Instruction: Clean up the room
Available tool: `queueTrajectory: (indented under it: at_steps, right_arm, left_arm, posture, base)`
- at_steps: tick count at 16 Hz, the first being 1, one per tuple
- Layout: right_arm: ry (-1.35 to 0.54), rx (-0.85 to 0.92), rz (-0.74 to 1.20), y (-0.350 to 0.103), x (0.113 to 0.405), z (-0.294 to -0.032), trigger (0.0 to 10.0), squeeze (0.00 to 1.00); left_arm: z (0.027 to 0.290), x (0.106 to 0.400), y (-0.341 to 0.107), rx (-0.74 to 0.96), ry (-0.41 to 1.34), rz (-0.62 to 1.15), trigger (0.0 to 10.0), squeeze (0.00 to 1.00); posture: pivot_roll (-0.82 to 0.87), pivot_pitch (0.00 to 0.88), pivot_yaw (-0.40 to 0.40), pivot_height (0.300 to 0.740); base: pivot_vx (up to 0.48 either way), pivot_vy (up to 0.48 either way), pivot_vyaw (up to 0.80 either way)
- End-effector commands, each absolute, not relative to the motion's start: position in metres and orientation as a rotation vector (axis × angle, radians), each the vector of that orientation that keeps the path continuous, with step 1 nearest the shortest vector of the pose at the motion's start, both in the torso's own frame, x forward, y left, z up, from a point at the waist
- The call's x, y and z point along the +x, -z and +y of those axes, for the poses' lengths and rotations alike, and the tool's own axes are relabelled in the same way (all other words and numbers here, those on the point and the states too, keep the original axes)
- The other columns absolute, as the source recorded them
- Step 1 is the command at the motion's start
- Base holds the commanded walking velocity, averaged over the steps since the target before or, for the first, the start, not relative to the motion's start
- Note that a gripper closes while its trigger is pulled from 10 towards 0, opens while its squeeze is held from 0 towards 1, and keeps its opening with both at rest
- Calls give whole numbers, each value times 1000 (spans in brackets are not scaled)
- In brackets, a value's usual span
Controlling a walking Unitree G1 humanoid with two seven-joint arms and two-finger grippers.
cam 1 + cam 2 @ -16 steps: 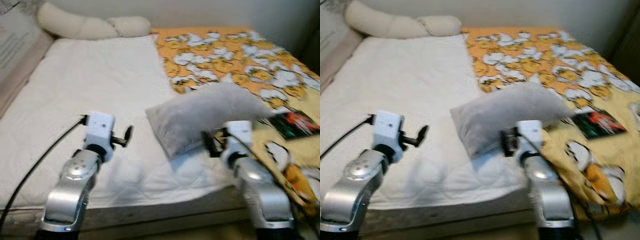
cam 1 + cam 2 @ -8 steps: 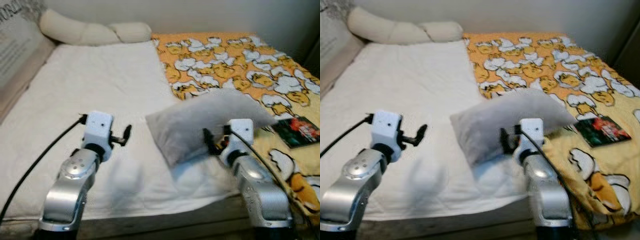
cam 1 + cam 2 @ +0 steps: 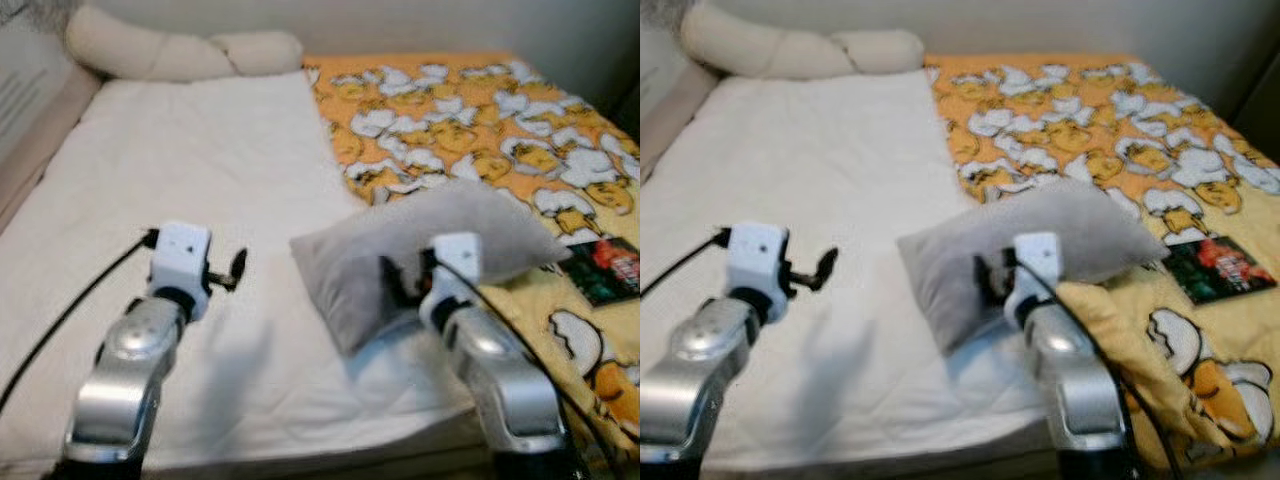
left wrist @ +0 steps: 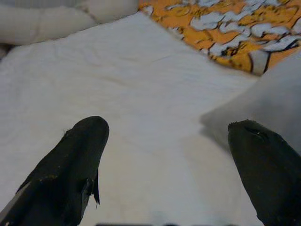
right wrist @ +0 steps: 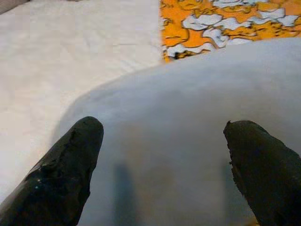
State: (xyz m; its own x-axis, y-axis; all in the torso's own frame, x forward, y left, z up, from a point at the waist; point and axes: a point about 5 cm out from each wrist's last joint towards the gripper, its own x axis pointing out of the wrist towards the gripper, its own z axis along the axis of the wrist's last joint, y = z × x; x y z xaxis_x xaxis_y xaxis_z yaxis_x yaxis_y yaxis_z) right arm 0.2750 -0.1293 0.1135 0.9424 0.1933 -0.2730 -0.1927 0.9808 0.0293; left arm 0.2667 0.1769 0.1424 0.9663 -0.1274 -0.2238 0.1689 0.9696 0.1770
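Right end effector (image 5: 160,165) nearer plump grey pillow (image 3: 420,245), quilted white bedding (image 3: 200,170)

The bed (image 3: 200,170) carries a grey pillow (image 3: 420,245), with an orange duck-print blanket (image 3: 470,120) beside it.

Soft, even indoor light; faint shadows; mild blur in head views; wrist views soft-focused, near fingers blurred.

The pillow (image 3: 420,245) lies on the bed (image 3: 200,180), left of the book (image 3: 610,270).
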Motion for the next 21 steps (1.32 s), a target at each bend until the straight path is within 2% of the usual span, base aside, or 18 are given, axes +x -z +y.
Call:
queueTrajectory:
  at_steps: [1, 7, 18, 21]
  right_arm:
    - [-161, -16, 271, -116, 276, -142, 10000, 0]
    - [-161, 5, 260, -117, 275, -141, 10000, 0]
    - [-162, 1, 315, -111, 273, -148, 10000, 0]
    - [-103, -44, 359, -108, 272, -154, 10000, 0]
  left_arm:
    - [170, 268, -144, 195, 173, 204, 10000, 0]
    - [170, 269, -144, 194, 172, 203, 10000, 0]
    - [167, 266, -139, 228, 161, 219, 10000, 0]
    - [162, 263, -138, 233, 213, 222, 10000, 0]
  posture:
    - [-38, 0, -11, 740]
    - [-39, 0, -9, 740]
    - [-50, 0, -1, 740]
    - [-43, 0, -4, 740]
  base:
    - [289, 0, 0]
    - [287, 0, 233]
    - [0, 0, 0]
    - [0, 0, 0]
